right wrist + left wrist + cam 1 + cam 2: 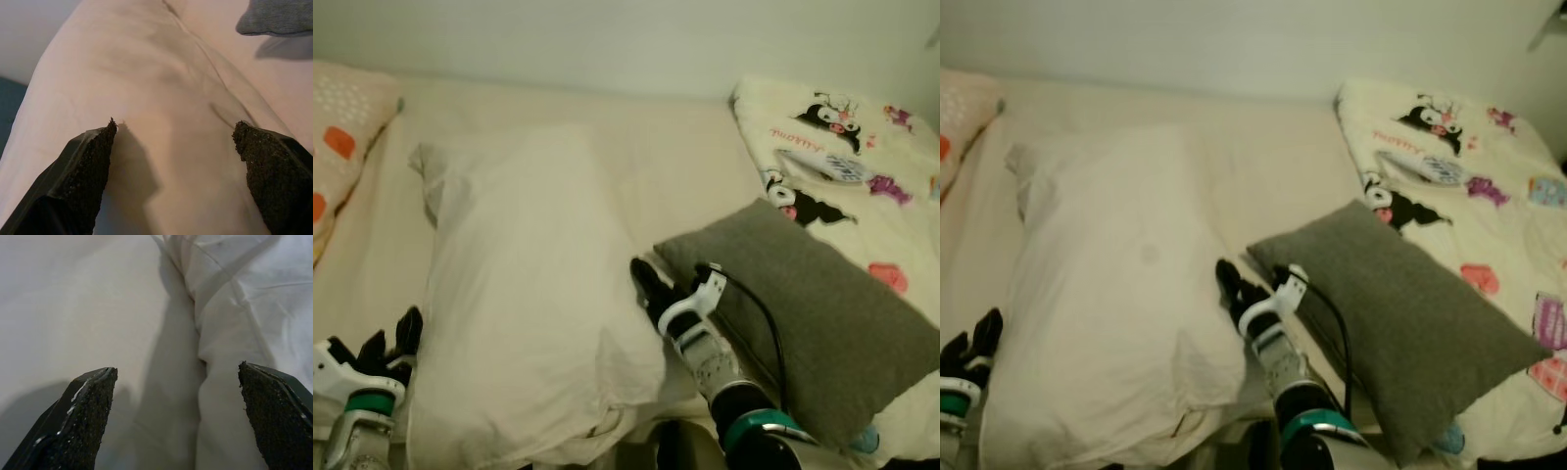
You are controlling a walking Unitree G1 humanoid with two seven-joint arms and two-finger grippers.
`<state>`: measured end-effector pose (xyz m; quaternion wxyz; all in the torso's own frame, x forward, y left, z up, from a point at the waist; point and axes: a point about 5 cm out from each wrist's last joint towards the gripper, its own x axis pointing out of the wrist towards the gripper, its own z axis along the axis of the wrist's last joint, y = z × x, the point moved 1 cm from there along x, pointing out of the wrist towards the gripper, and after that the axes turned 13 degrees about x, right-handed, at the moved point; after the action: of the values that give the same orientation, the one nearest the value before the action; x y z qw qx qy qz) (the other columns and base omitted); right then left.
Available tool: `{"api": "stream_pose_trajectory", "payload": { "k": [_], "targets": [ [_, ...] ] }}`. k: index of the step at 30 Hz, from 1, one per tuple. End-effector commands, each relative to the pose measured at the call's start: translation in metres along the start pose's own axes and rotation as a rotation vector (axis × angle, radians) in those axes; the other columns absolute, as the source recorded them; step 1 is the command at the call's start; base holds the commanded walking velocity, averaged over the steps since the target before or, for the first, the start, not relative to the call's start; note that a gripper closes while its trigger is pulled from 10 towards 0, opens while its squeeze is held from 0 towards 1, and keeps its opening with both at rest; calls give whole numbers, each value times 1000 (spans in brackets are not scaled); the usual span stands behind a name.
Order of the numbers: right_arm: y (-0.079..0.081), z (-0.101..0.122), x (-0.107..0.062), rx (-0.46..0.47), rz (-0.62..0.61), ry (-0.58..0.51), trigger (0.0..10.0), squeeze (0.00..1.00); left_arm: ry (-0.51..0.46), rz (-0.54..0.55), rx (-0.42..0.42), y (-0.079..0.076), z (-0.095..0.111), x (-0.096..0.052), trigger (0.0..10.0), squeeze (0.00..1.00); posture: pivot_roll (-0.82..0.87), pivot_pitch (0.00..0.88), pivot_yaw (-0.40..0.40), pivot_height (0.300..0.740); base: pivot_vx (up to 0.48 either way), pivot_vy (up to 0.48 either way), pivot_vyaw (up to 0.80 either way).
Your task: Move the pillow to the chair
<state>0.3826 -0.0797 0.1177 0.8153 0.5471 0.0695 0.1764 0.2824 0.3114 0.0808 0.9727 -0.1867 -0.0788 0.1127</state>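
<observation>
While the white pillow [524,304] lies lengthwise on the bed [675,157], both arms reach toward it from the near edge. Taking the white pillow as the landmark, the right end effector [646,284] sits just beside its right edge, roughly halfway along it, between the pillow and a grey cushion [803,313]. Its fingers [83,181] are spread wide apart and released, with the pillow's cream surface between them in the right wrist view and nothing gripped. Whether the fingertips actually press into the fabric is hard to judge from the soft, slightly blurred head views.

The left end effector [391,343] is at the pillow's near left corner, close against its side. Its fingers [83,421] are also spread open and hold nothing; the left wrist view shows them on either side of a fold where the pillowcase meets the sheet.

The grey cushion lies to the right of the pillow, tilted, its near corner just behind the right arm. Beyond it, further right, is a cartoon-print blanket [842,147] with black-and-white characters. To the pillow's far left, at the bed's head corner, lies a pillow with orange patches [342,137]. A pale wall [607,39] runs behind the bed.
</observation>
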Motion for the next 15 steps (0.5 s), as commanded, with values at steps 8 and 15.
{"api": "stream_pose_trajectory", "payload": {
  "k": [8, 15],
  "targets": [
    [24, -29, 9, 114, 124, 91, 10000, 1000, 5, -162, -188, -22, -4, 6, 10000, 1000, 17, 319, -74, 584, 0, 0, 0],
    [29, -64, 0, 132, 236, 290, 10000, 1000, 159, -396, -348, -68, -34, -1, 10000, 1000, 16, 299, -70, 584, 0, 0, 0]
  ]
}}
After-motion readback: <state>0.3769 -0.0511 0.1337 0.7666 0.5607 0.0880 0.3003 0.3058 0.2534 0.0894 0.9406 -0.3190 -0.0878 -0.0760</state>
